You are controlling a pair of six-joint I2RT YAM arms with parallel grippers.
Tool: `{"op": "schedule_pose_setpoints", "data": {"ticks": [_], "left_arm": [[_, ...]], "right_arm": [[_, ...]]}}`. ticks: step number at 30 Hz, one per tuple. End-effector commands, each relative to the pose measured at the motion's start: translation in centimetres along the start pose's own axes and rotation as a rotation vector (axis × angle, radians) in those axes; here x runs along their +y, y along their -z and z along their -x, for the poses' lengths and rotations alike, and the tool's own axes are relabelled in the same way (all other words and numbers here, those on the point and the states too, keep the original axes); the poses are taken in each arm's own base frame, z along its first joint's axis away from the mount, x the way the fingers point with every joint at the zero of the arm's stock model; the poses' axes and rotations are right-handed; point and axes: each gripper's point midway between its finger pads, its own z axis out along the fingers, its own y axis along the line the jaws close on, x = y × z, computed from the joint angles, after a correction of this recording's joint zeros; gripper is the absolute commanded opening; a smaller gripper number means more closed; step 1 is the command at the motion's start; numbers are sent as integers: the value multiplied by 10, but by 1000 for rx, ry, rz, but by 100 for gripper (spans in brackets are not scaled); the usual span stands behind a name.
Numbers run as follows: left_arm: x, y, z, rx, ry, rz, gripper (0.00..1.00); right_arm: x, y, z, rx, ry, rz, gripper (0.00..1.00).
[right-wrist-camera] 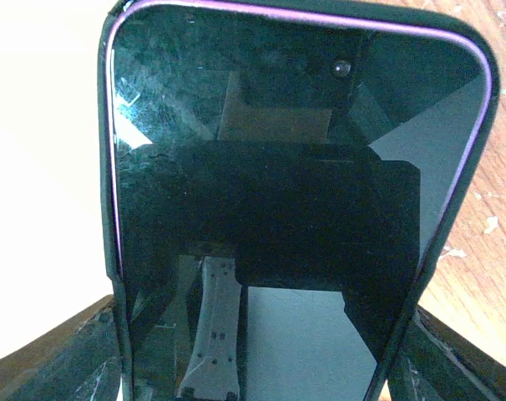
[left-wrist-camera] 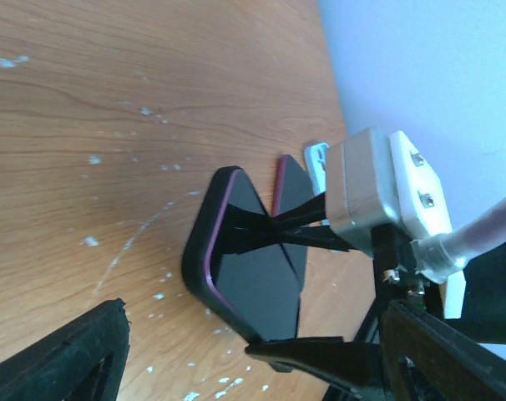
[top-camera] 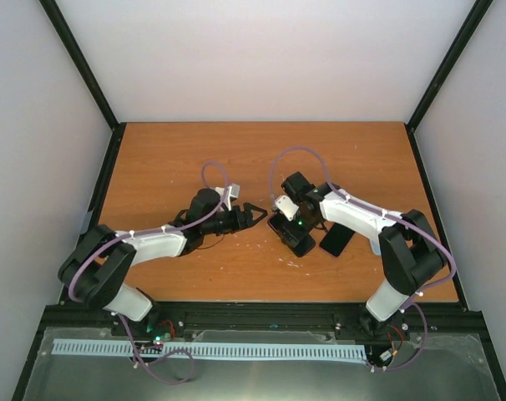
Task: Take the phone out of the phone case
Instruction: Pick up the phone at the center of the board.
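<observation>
Phone (right-wrist-camera: 270, 209), seated in its dark phone case (right-wrist-camera: 113, 209), is held roughly flat, clamped across its width by the right gripper (top-camera: 293, 236). The left gripper (top-camera: 257, 213) hangs spread and empty just left of the right gripper, pointing at the phone.

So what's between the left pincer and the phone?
Just bare brown wooden table between the left pincer and the black purple-rimmed phone, seen from the top view.
</observation>
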Motion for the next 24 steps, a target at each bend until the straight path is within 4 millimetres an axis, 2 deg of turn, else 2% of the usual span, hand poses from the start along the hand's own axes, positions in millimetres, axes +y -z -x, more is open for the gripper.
{"op": "schedule_pose_setpoints", "data": {"ticks": [1, 4, 12, 17, 20, 24], "left_arm": [[-42, -11, 5, 35, -42, -186, 81], [-37, -23, -2, 82, -10, -183, 72], [-28, -42, -10, 108, 43, -180, 62], [-35, -47, -13, 133, 39, -230, 39], [-41, -48, -14, 149, 26, -253, 15], [-41, -48, -16, 153, 21, -256, 7]], "right_arm": [[5, 14, 16, -77, 19, 18, 3], [9, 19, 19, -96, 23, 37, 3], [13, 25, 15, -108, 25, 50, 3], [14, 29, 16, -125, 29, 49, 3], [14, 29, 16, -126, 32, 48, 3], [15, 31, 17, -135, 35, 50, 3]]}}
